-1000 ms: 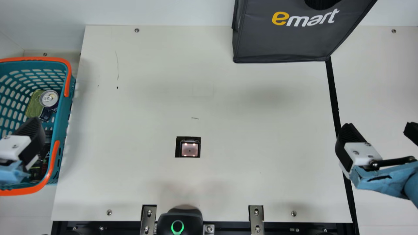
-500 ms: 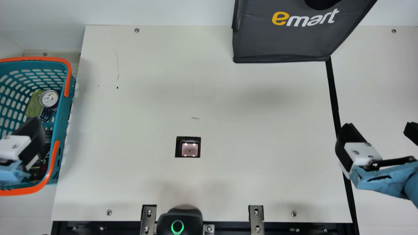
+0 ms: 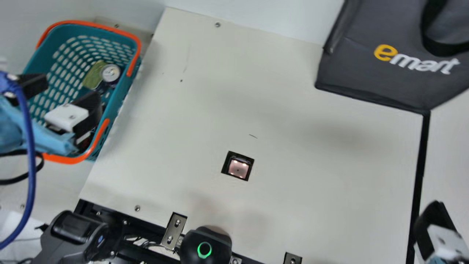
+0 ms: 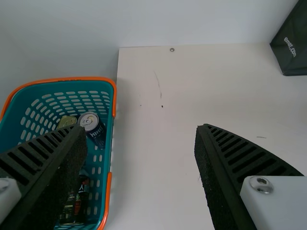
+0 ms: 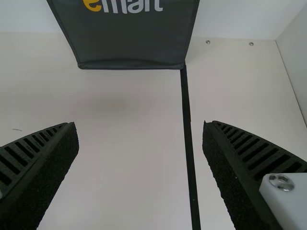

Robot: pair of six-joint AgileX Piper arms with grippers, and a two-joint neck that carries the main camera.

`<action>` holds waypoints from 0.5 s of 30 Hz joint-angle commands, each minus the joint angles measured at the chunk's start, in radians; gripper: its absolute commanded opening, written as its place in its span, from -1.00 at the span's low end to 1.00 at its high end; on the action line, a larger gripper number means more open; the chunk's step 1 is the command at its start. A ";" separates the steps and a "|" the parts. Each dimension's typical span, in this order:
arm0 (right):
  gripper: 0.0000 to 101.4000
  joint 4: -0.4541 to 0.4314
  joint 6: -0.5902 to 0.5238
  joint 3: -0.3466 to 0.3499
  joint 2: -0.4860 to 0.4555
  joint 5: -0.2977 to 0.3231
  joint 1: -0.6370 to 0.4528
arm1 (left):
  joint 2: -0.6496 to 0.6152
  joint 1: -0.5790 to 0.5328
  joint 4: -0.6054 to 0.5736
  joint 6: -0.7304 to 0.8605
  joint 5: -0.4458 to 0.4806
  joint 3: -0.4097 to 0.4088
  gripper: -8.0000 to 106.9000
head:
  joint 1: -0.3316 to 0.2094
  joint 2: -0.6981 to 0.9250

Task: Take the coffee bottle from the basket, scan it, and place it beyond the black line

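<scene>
Over the teal plastic basket with orange handles, your left gripper holds its fingers apart

Inside the basket, the left wrist view shows you dark, bottle-shaped items, partly hidden by a finger; you cannot tell which is the coffee bottle. Near them in the basket, a green tin is partly covered by a dark can with a silver top. Well apart from the basket, near the black line, your right gripper is cut off in the main view; its wrist view shows the fingers apart. The dark grey fabric bag, also well apart from the basket, is cropped.

Compared with the earlier frame, your camera has turned, bringing in more of the basket and your left gripper's second finger; your right gripper's far finger has dropped out of the main view.
</scene>
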 commanded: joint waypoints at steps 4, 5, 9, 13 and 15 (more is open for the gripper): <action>0.79 0.000 0.000 0.000 0.000 0.000 0.000 | 0.000 0.000 0.000 0.000 0.000 0.000 0.71 | -0.017 0.010; 0.79 0.000 0.000 0.000 0.000 0.000 0.000 | 0.000 0.000 0.000 0.000 0.000 0.000 0.71 | -0.017 0.010; 0.79 0.000 0.000 0.000 0.000 0.000 0.000 | 0.000 0.000 0.000 0.000 0.000 0.000 0.71 | -0.017 0.010; 0.79 0.000 0.000 0.000 0.000 0.000 0.000 | 0.003 0.000 0.004 -0.007 0.001 0.000 0.71 | -0.017 0.010; 0.79 0.000 0.000 0.000 0.000 0.000 0.000 | 0.005 0.006 0.013 -0.015 -0.001 0.001 0.71 | -0.017 0.010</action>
